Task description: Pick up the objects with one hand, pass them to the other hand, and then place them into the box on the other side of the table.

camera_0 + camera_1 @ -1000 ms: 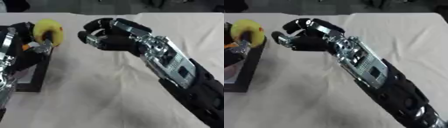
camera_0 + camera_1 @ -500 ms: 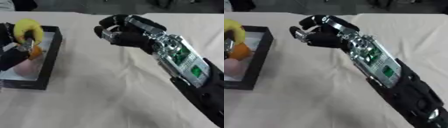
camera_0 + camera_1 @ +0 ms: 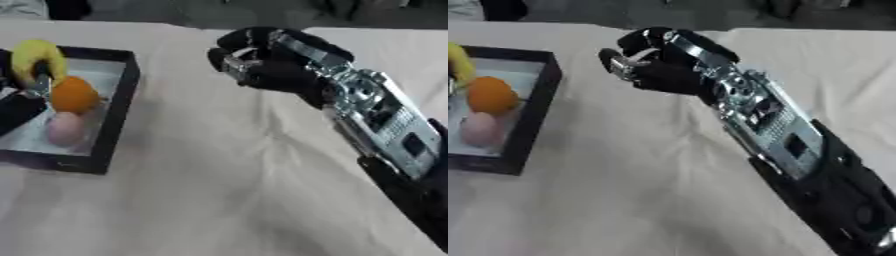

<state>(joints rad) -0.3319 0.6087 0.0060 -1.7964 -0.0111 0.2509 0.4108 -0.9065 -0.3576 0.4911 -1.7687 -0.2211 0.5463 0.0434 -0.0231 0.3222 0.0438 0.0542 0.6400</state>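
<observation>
A black box [image 3: 120, 105] with a white floor stands at the table's left. An orange round thing [image 3: 72, 95] and a pink one [image 3: 63, 128] lie inside it. My left hand [image 3: 19, 111] shows at the left edge over the box, with a finger curled across a yellow object [image 3: 35, 56] held above the box's far left part. My right hand [image 3: 271, 65] hovers over the table's middle, to the right of the box. Its fingers are curled and hold nothing. Its silver forearm [image 3: 763, 120] runs down to the lower right.
A cream cloth [image 3: 210, 190] covers the table. Dark shapes line the far edge behind the table.
The whole picture has shifted, so the camera has moved and more of the box shows. My left hand still holds the yellow object over the box; my right hand stays curled with nothing in it.
</observation>
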